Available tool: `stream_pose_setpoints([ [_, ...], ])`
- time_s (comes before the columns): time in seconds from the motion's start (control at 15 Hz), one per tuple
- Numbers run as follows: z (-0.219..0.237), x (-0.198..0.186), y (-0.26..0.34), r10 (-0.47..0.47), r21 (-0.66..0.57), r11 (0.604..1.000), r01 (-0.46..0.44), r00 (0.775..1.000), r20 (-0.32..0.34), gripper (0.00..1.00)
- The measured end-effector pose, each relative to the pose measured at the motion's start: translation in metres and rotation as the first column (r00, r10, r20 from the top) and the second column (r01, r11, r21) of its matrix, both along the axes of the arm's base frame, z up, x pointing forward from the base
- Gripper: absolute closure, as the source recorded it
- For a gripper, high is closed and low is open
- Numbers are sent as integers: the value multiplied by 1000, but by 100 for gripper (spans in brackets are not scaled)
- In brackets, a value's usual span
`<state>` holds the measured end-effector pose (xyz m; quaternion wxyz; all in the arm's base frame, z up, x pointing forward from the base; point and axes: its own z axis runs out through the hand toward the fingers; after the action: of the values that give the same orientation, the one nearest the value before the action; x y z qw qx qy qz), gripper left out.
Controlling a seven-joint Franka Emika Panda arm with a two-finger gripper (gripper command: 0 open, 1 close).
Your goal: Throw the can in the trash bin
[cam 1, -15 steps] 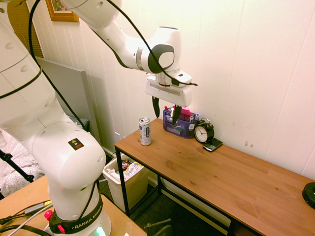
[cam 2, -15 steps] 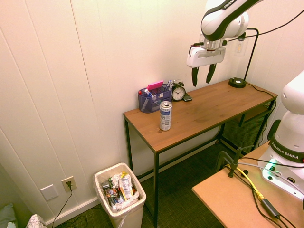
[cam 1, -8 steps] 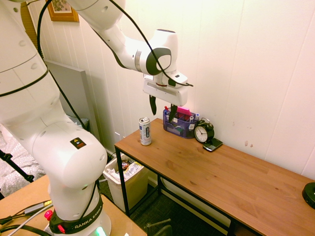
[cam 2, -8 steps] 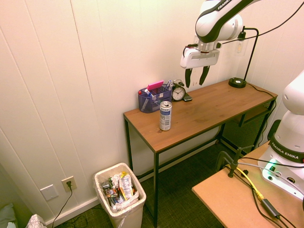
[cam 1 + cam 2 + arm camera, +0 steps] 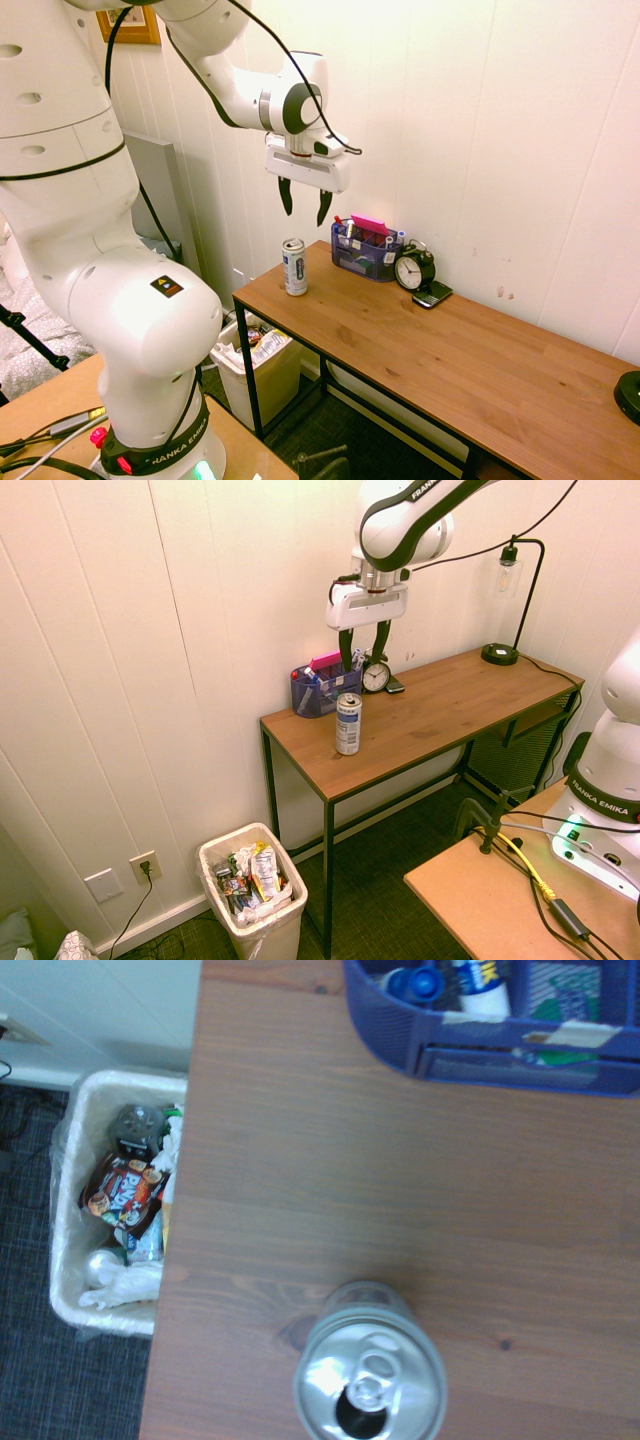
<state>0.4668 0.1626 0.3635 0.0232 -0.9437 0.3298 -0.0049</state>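
Can [image 5: 293, 266] of slim silver-white metal with a blue label stands upright near the left end of the wooden bench [image 5: 430, 350], close to the front-left corner and well clear of the other things on it. Seen from the wrist, the can [image 5: 369, 1377] shows its shiny top with the mouth already open.

Farthest left in the first exterior view, on the floor below the bench's end, sits the trash bin [image 5: 236, 369], cream-white, lined with a white bag and holding wrappers and crumpled paper. From the second exterior view the trash bin [image 5: 254, 894] stands lower than the bench's legs, beside the wall.

Above the can and a little toward the wall hangs the pincer [image 5: 304, 203], pointing straight down, its two dark fingers [image 5: 285, 197] spread wide with nothing between them. From the other side the pincer [image 5: 362, 647] hangs just over the can [image 5: 348, 723], well apart from its top.

Further right, against the wall, is a blue-purple organiser [image 5: 365, 252] with a pink thing lying across its top and pens inside. Just beside it stands a small black clock [image 5: 413, 269], and a dark flat thing [image 5: 432, 295] lies at the clock's foot. At the far right edge a black round base [image 5: 629, 395] rests on the bench
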Motion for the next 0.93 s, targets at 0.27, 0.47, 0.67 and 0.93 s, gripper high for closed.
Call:
stream_pose_setpoints([
  [0.27, -39, 6, 22, 7, -50, 999, -10, 998, -70, 0],
  [0.47, -57, 10, 21, -1, -55, 998, -4, 995, -98, 0],
  [0.67, -76, 15, 26, 1, -59, 998, -8, 994, -109, 0],
  [0.93, -102, 30, 19, -23, -54, 998, 17, 993, -114, 0],
])
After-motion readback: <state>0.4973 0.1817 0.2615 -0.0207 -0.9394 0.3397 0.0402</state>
